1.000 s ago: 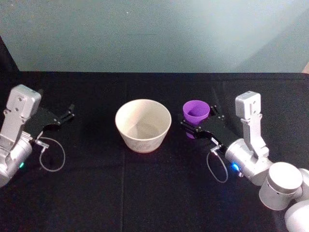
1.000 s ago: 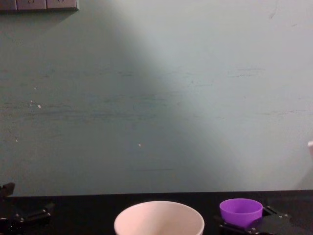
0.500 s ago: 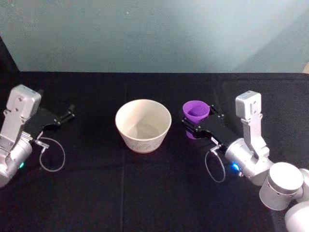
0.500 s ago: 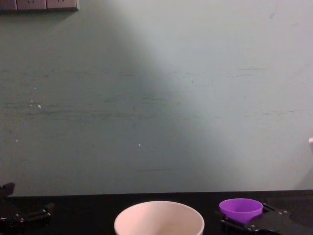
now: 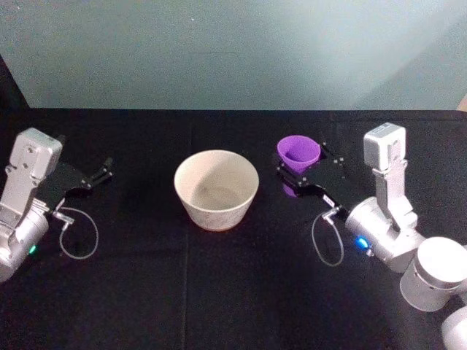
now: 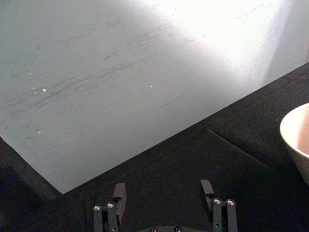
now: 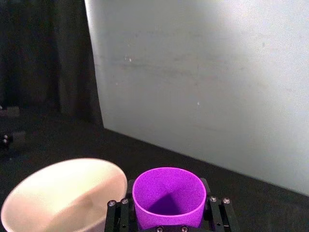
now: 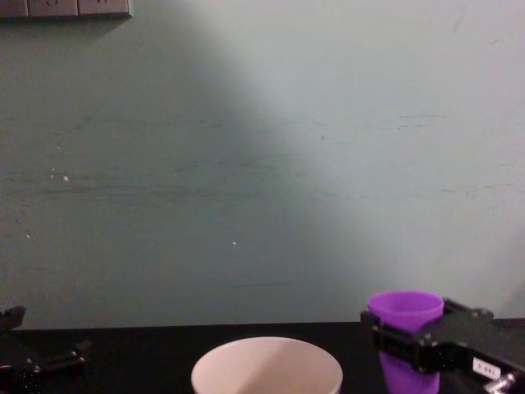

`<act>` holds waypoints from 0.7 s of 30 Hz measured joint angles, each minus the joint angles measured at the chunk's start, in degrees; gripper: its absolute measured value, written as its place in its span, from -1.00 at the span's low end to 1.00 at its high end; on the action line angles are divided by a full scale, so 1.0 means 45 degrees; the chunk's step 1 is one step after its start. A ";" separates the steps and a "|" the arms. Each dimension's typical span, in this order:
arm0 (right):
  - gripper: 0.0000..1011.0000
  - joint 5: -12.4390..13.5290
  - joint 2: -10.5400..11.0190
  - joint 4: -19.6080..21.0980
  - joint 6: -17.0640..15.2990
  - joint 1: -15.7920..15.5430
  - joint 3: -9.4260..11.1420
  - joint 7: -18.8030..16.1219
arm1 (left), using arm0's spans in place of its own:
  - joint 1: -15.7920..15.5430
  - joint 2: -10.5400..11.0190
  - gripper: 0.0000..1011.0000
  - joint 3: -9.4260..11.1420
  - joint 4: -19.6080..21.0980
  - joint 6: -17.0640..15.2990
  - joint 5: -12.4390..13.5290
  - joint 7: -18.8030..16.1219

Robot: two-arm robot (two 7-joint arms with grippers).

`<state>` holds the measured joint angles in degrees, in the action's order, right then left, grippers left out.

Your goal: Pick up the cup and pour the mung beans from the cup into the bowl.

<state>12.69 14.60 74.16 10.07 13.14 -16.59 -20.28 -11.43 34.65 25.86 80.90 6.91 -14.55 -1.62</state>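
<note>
The purple cup [image 5: 298, 152] hangs upright just right of the cream bowl [image 5: 216, 188], lifted clear of the black table. My right gripper [image 5: 303, 176] is shut on the cup, one finger on each side of it. From the chest, the cup [image 8: 404, 313] stands a little higher than the bowl's rim [image 8: 267, 345]. In the right wrist view the cup [image 7: 169, 195] sits between the fingers [image 7: 118, 213], with the bowl [image 7: 63, 192] beside it. The mung beans are out of view. My left gripper [image 5: 98, 174] rests open at the far left, holding nothing.
The black tablecloth [image 5: 219, 277] covers the whole table, and a pale green wall [image 5: 233, 51] stands behind its far edge. Loose cable loops hang by each wrist, one at the left [image 5: 76, 233] and one at the right [image 5: 326, 240].
My right gripper has raised the cup off the table and carried it slightly back and to the right. The bowl and the left arm have not moved.
</note>
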 joint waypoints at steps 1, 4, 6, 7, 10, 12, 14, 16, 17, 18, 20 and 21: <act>0.49 -0.0025 0.0044 0.0273 -0.0048 -0.0067 0.0032 0.0040 | 0.0000 0.0000 0.98 0.0000 0.0000 0.0001 0.0000 0.0000; 0.49 -0.0067 0.0122 0.0684 -0.0117 -0.0158 0.0088 0.0076 | 0.0000 0.0000 0.98 0.0000 0.0000 0.0000 0.0000 0.0000; 0.49 -0.0103 0.0186 0.1022 -0.0160 -0.0230 0.0134 0.0103 | 0.0000 0.0000 0.98 0.0000 0.0000 0.0000 0.0000 0.0000; 0.49 -0.0127 0.0220 0.1256 -0.0181 -0.0277 0.0160 0.0139 | 0.0000 0.0001 0.98 0.0000 0.0000 0.0001 0.0000 0.0000; 0.49 -0.0175 0.0262 0.1604 -0.0199 -0.0361 0.0223 0.0189 | 0.0000 0.0000 0.98 0.0000 0.0000 0.0001 0.0000 0.0000; 0.49 -0.0187 0.0271 0.1715 -0.0199 -0.0393 0.0249 0.0209 | 0.0000 0.0001 0.98 0.0000 0.0000 0.0000 0.0000 0.0000; 0.49 -0.0208 0.0267 0.1822 -0.0147 -0.0460 0.0298 0.0276 | 0.0001 0.0000 0.98 0.0000 0.0000 0.0000 0.0000 0.0000; 0.49 -0.0225 0.0247 0.1848 -0.0056 -0.0511 0.0334 0.0333 | 0.0000 0.0000 0.98 0.0000 -0.0001 0.0000 0.0000 0.0000; 0.49 -0.0230 0.0240 0.1855 -0.0027 -0.0527 0.0347 0.0354 | 0.0000 0.0000 0.98 0.0000 0.0000 0.0000 -0.0001 0.0000; 0.49 -0.0229 0.0240 0.1856 -0.0027 -0.0526 0.0347 0.0354 | 0.0000 0.0000 0.98 0.0000 0.0000 0.0000 0.0000 0.0000; 0.49 -0.0228 0.0241 0.1854 -0.0028 -0.0521 0.0340 0.0352 | 0.0001 0.0000 0.98 0.0000 0.0000 0.0000 0.0000 0.0000; 0.49 -0.0227 0.0242 0.1852 -0.0029 -0.0517 0.0338 0.0352 | 0.0000 0.0000 0.98 0.0000 0.0000 0.0000 0.0000 0.0000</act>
<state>11.67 15.69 82.49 9.94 10.82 -15.07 -18.70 -11.43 34.65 25.86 80.90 6.91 -14.55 -1.62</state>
